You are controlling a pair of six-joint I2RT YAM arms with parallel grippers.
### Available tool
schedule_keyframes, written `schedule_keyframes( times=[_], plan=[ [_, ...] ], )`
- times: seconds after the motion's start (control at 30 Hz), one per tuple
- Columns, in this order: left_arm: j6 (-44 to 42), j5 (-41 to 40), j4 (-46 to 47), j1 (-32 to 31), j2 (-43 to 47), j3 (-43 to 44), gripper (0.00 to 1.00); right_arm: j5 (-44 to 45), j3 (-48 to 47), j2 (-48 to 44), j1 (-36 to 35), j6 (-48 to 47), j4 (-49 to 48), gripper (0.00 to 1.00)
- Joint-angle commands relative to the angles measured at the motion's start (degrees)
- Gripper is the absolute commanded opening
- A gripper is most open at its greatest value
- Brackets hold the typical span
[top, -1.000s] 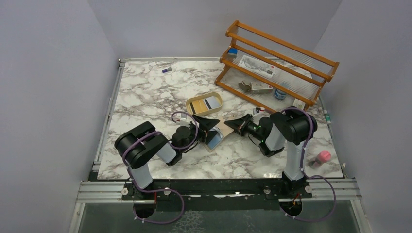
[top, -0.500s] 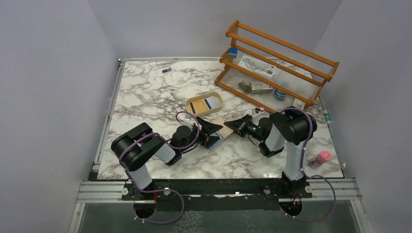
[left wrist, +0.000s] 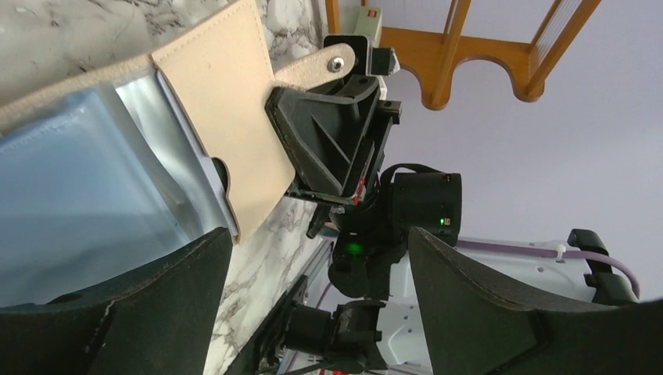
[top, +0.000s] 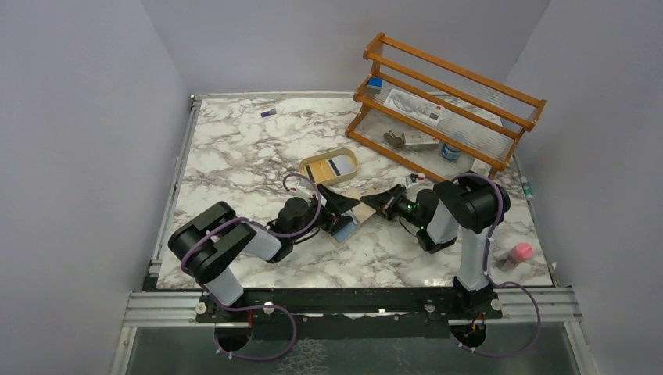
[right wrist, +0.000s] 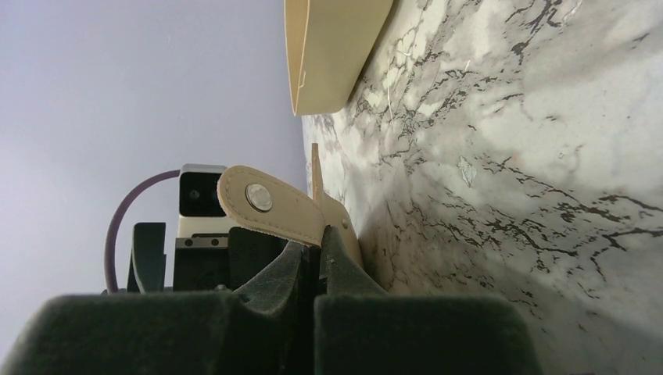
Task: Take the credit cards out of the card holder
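Beige leather-like card holder (top: 349,222) lay opened just on the near side of the oval tan tray (top: 304,167).
The closed right gripper (right wrist: 317,238) pinched its soft flap; the left gripper (top: 341,208) stood wide open, empty, at the pale blue plastic card (left wrist: 78,195), thin, stiff, likely slippery: grip its free edge.

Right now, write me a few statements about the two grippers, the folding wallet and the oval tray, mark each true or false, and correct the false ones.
1. The right gripper is shut on the snap tab of the beige leather-like card holder. True.
2. The left gripper is clamped on the pale blue plastic card. False: its jaws stand wide open.
3. That card lies in the oval tan tray. False: it sits inside the card holder.
4. The orange wooden rack stands at the far right of the marble table. True.
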State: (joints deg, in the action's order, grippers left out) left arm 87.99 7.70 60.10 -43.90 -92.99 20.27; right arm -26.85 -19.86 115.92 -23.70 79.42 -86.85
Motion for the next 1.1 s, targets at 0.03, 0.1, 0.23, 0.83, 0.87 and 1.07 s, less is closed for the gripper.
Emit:
schedule_keyframes(
  times=[0.03,0.1,0.23,0.83,0.87,1.07],
  plan=[
    [-2.6,-4.2,-1.7,1.1,-0.4,1.9,0.83,-1.8,0.4,-0.6,-0.5,-1.0,-15.5,0.01],
    [-3.0,-4.6,-2.1,1.2,-0.6,2.4,0.83,-1.9,0.5,-1.0,-0.5,-1.0,-15.5,0.01],
    [-2.9,-4.8,-2.5,1.5,-2.0,2.6,0.83,-2.1,0.5,-1.5,-0.5,-1.1,-15.5,0.01],
    [-2.3,-7.3,-1.3,1.6,-3.8,3.1,0.83,-2.7,-0.3,-1.4,-0.5,-0.9,-15.5,0.01],
    [-2.3,-7.3,-0.5,1.6,-4.6,3.3,0.83,-2.7,-0.3,-1.5,-0.5,-0.9,-15.5,0.01],
    [0.1,-8.5,5.0,1.6,-8.3,4.8,0.83,-3.1,-0.5,-2.0,-0.5,-1.2,-15.5,0.01]
  ],
)
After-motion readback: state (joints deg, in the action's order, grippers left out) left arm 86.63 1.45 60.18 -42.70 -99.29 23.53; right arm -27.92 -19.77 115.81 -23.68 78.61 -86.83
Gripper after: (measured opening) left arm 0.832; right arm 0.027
